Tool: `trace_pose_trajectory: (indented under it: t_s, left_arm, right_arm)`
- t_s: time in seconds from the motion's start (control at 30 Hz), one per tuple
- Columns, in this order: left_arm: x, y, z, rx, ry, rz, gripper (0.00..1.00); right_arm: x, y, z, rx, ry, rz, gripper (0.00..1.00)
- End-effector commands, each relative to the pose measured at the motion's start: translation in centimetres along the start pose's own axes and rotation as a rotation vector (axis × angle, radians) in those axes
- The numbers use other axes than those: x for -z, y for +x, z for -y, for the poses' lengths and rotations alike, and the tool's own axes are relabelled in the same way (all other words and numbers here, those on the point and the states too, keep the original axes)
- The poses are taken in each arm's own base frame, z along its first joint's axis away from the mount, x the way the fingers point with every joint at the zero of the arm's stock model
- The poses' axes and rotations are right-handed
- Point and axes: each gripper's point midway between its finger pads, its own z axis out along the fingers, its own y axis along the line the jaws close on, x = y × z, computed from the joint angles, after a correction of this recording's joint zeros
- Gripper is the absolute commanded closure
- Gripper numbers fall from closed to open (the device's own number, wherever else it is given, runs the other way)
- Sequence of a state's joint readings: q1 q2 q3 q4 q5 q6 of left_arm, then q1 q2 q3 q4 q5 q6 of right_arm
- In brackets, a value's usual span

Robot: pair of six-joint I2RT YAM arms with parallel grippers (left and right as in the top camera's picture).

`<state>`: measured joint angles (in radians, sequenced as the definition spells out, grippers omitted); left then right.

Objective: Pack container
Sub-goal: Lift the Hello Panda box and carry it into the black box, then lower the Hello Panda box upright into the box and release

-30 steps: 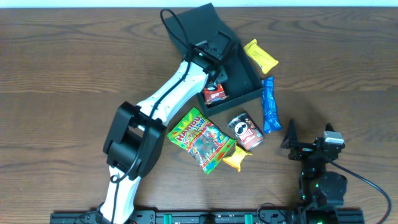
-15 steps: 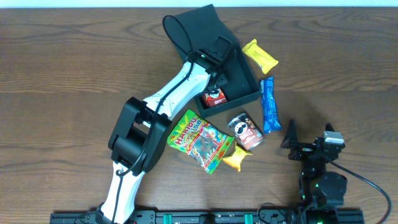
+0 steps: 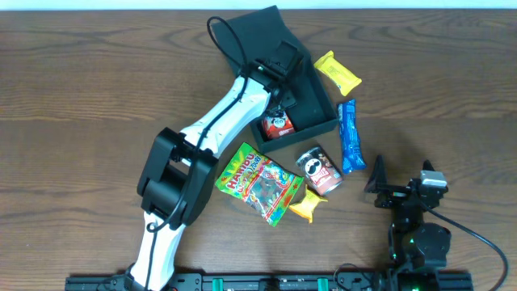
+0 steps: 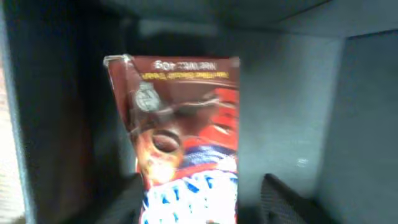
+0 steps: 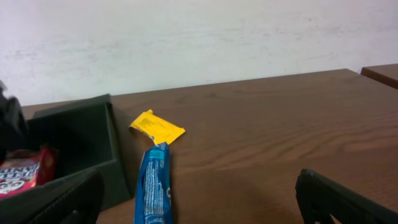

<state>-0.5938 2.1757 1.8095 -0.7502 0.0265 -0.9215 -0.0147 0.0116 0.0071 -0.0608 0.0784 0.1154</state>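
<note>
The container (image 3: 313, 99), a dark square box with its flap lid (image 3: 257, 34) raised behind, stands at the table's upper middle. A red snack packet (image 3: 279, 123) lies flat on its floor in the near corner. My left gripper (image 3: 279, 99) reaches down into the box. In the left wrist view the red packet (image 4: 180, 124) runs between the two fingers (image 4: 287, 200), with a gap showing on the right side, so the left gripper (image 4: 199, 213) is open. My right gripper (image 3: 401, 192) rests open near the front right edge, holding nothing.
Outside the box lie a yellow packet (image 3: 338, 71), a blue packet (image 3: 350, 136), a small Pringles can (image 3: 320, 170), a Haribo bag (image 3: 258, 182) and another yellow packet (image 3: 309, 206). The right wrist view shows the blue packet (image 5: 152, 186) and the yellow packet (image 5: 157, 127).
The left arm's elbow swung slightly right and back left while its gripper stayed inside the box over the red packet. The packet barely moved. The right arm is still.
</note>
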Motion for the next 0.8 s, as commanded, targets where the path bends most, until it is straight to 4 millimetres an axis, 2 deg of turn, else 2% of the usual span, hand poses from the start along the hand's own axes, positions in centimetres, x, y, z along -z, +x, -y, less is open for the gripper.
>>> trace_pose_trajectory:
  t_s: [0.0, 0.17, 0.23, 0.4, 0.57, 0.77]
  left_arm:
    - [3.3, -1.4, 3.1, -0.008, 0.127, 0.037, 0.58]
    - [3.8, -1.4, 7.3, -0.052, 0.303, 0.035, 0.68]
    - [4.0, -1.3, 8.2, -0.060, 0.335, 0.045, 0.94]
    - [3.2, -0.4, 8.6, -0.078, 0.322, 0.046, 0.95]
    - [0.2, 1.0, 8.1, -0.072, 0.278, 0.007, 0.94]
    - [-3.2, 1.3, 6.3, -0.002, 0.196, -0.005, 0.94]
  right_arm:
    - [0.0, 0.0, 0.2, -0.011, 0.007, 0.002, 0.01]
    - [0.0, 0.0, 0.2, -0.011, 0.007, 0.002, 0.01]
    - [0.0, 0.0, 0.2, -0.011, 0.007, 0.002, 0.01]
    - [0.0, 0.0, 0.2, -0.011, 0.007, 0.002, 0.01]
    - [0.0, 0.0, 0.2, -0.011, 0.007, 0.002, 0.01]
    - [0.0, 0.0, 0.2, -0.011, 0.007, 0.002, 0.01]
